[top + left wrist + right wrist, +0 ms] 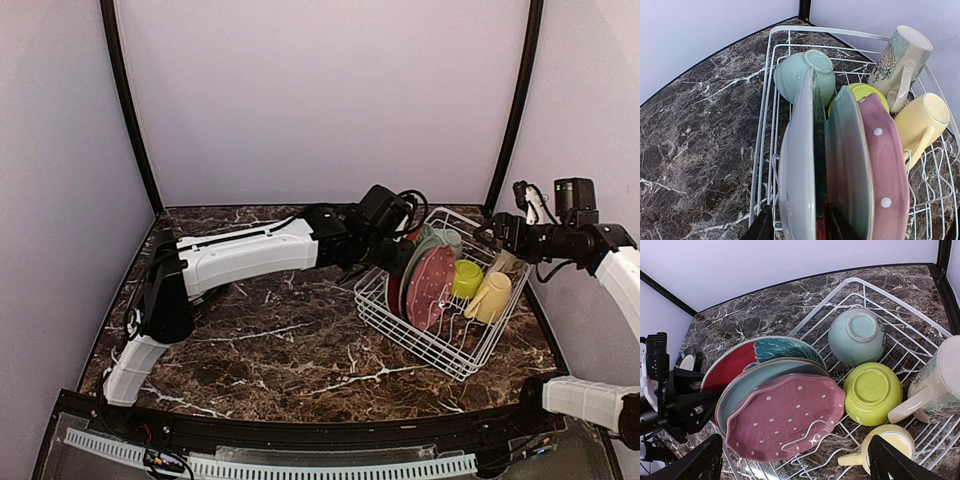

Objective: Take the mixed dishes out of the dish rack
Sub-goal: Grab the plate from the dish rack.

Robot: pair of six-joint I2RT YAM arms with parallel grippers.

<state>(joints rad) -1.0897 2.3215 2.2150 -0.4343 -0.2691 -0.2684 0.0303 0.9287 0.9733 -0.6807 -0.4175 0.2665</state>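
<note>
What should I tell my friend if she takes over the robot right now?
Grippers: left gripper has its jaws either side of the outermost plate; I can't tell if it grips. The right gripper is open and empty above the dish rack.
Dishes: all in the rack. The plates stand upright: outermost plate, grey-green plate, pink dotted plate. Past them are the mint bowl, lime bowl, cream mug and yellow mug.
Done: nothing shows outside the rack.
Left: take out every dish.
</note>
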